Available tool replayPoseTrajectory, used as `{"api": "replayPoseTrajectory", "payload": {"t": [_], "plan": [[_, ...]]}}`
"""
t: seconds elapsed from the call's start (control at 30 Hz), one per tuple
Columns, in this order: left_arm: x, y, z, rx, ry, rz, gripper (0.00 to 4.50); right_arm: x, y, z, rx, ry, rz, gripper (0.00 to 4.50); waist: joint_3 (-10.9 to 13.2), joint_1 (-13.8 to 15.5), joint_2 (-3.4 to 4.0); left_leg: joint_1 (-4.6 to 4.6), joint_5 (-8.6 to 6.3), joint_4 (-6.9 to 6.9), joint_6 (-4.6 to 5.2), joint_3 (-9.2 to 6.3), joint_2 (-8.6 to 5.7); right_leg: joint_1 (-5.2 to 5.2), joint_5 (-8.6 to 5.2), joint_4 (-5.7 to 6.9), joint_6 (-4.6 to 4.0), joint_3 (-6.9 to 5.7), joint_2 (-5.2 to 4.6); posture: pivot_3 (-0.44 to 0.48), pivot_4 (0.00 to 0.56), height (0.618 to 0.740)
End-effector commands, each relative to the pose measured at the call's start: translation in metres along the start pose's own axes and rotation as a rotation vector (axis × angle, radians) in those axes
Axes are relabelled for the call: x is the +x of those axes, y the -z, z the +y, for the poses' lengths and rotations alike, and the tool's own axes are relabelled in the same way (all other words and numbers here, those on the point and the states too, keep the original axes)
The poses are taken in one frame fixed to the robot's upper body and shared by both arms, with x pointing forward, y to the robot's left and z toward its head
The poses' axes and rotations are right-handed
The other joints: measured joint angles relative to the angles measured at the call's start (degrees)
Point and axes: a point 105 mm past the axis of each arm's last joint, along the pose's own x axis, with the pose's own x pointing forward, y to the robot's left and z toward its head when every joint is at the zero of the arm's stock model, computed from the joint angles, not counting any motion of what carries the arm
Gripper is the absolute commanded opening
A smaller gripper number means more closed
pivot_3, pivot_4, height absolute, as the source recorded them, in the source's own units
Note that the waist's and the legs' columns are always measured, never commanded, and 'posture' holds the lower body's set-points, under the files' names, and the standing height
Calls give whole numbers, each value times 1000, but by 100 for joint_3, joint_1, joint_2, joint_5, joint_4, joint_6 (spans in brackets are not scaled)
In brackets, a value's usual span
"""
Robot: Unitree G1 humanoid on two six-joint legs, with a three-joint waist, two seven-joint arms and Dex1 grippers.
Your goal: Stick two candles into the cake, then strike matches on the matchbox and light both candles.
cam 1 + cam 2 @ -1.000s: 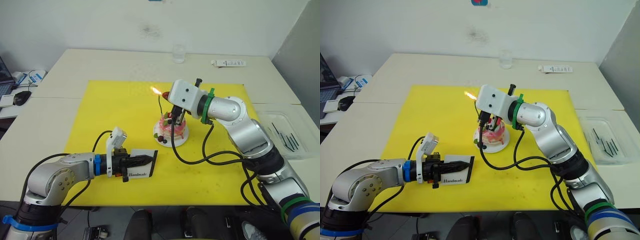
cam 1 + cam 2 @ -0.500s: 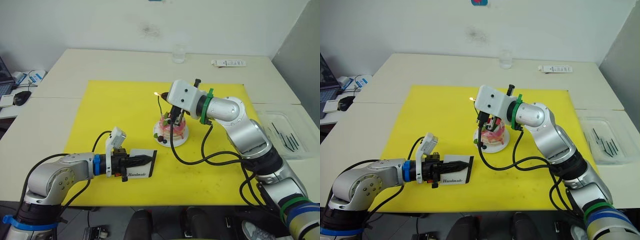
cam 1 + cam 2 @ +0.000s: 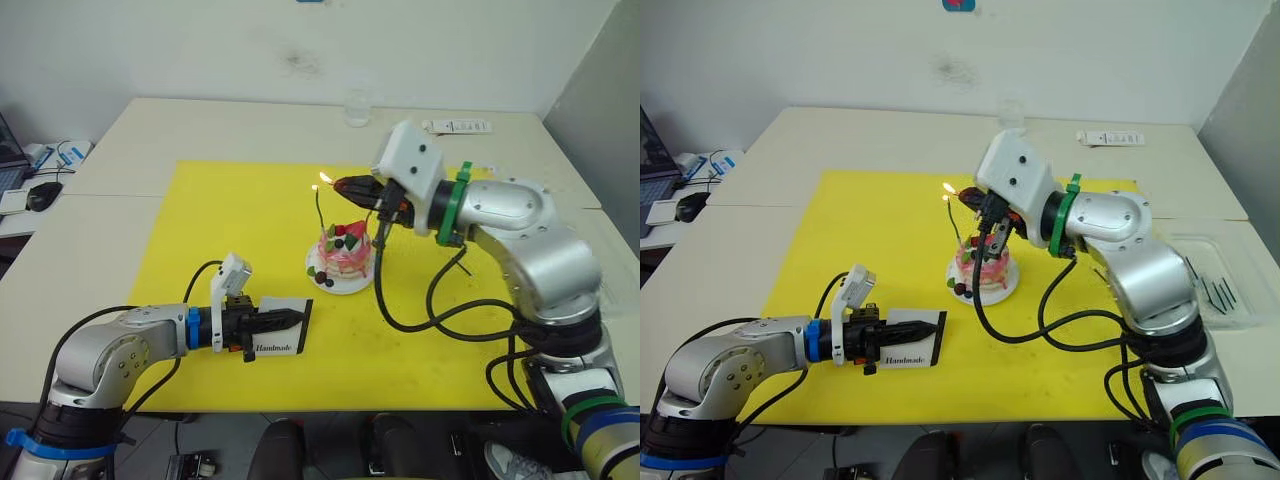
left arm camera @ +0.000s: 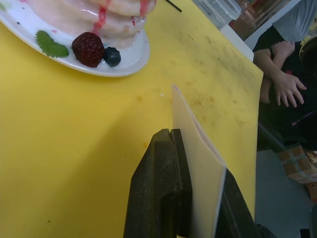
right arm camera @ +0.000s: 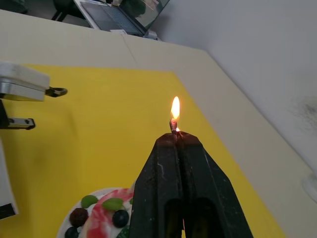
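Observation:
The pink cake (image 3: 345, 248) sits on its white plate (image 3: 340, 287) in the middle of the yellow mat. One thin candle (image 3: 319, 212) stands in its left side with a small flame (image 3: 323, 179) at the top. My right gripper (image 3: 340, 184) is level with that flame, shut, its tips almost touching it. In the right wrist view the flame (image 5: 175, 108) burns on a short stub just past the fingertips (image 5: 166, 148); I cannot tell if anything is pinched there. Near the mat's front, my left gripper (image 3: 294, 317) is shut on the white matchbox (image 3: 283, 343), also seen edge-on (image 4: 198, 168).
A clear tray (image 3: 575, 268) holding dark sticks lies at the right table edge. A glass (image 3: 357, 106) and a white remote-like bar (image 3: 456, 126) stand at the back. A mouse (image 3: 42, 194) lies far left. A person's hands (image 4: 285, 84) are beyond the mat.
My right gripper rose a little from beside the candle's top, and the arm swung right. The flame was burning before. The left gripper kept still with the matchbox.

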Motion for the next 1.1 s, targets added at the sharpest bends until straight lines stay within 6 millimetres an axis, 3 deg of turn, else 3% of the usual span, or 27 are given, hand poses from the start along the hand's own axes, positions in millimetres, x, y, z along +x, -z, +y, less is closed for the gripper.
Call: {"api": "replayPoseTrajectory", "payload": {"t": [0.03,0.23,0.37,0.47,0.57,0.7,0.83,0.93,1.1], "plan": [[1,-6,-4,31,27,-7,0,-27,-10,-6,18,52,-21,15,0,4,0,0,0,1,0,1,0,1,0,-1,0,1,0,0,150,740],[2,-8,-10,34,62,-3,0,-90,-1,-50,62,387,95,15,0,0,1,-2,0,1,0,8,-5,0,0,-3,1,5,-5,0,150,740],[6,-11,-17,33,97,-11,0,-153,50,-73,105,644,316,15,-7,66,-11,-2,-1,0,1,-1,-6,9,-2,-11,2,-5,-3,0,150,740],[11,-11,-22,32,118,-13,0,-200,94,-77,131,784,486,15,-6,105,-10,-5,-1,-1,1,7,-11,7,-15,-16,25,4,-3,0,150,740],[13,-10,-25,25,131,-16,0,-232,129,-75,166,872,573,15,-8,83,-2,-3,-1,2,1,14,-10,5,-18,-10,30,13,-1,0,150,740],[16,-8,-28,18,137,-17,0,-253,160,-77,179,935,654,15,-12,-7,6,15,0,1,2,14,-5,11,-17,1,30,16,11,0,150,740],[17,-8,-29,12,139,-23,0,-260,185,-82,239,971,692,15,-14,-39,11,53,0,-1,3,18,-6,41,-13,3,24,23,21,0,150,740],[18,-7,-30,11,139,-24,0,-262,189,-89,264,1011,673,624,-15,-37,16,53,0,-1,3,20,-5,40,-12,3,23,26,24,0,150,740],[17,-6,-30,9,130,-31,0,-260,186,-95,275,1016,639,2434,-18,-19,27,48,0,-5,2,21,-5,38,-16,-1,28,28,32,0,150,740]]}}
